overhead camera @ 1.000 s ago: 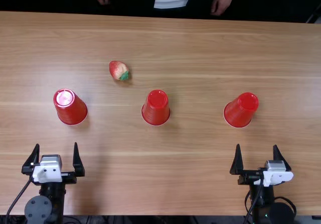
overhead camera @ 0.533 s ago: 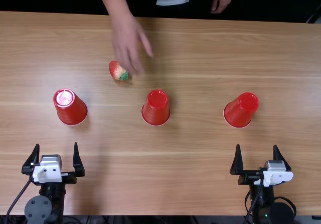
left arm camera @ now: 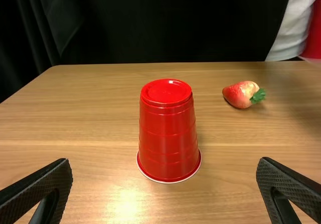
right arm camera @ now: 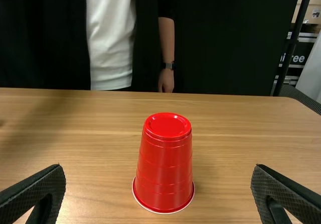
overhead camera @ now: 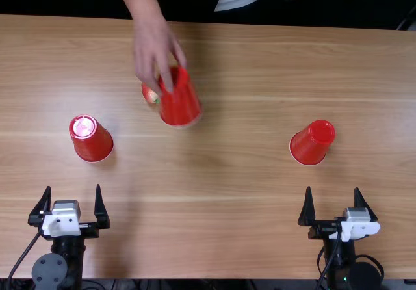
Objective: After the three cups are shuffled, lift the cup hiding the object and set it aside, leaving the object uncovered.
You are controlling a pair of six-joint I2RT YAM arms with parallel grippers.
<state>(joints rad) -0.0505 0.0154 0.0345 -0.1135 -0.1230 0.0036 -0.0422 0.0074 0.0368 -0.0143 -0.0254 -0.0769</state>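
Observation:
Three red cups are in play. The left cup and the right cup stand upside down on the table. A person's hand grips the third cup, tilted beside a strawberry that peeks out from behind it. My left gripper is open at the near edge, in front of the left cup. Just as wide open, my right gripper faces the right cup from the near edge.
The wooden table has bare room in the middle between the cups and both grippers. A person stands at the far edge.
The person's hand reached in, took the middle cup and carried it up and left to the strawberry. Both arms stayed still.

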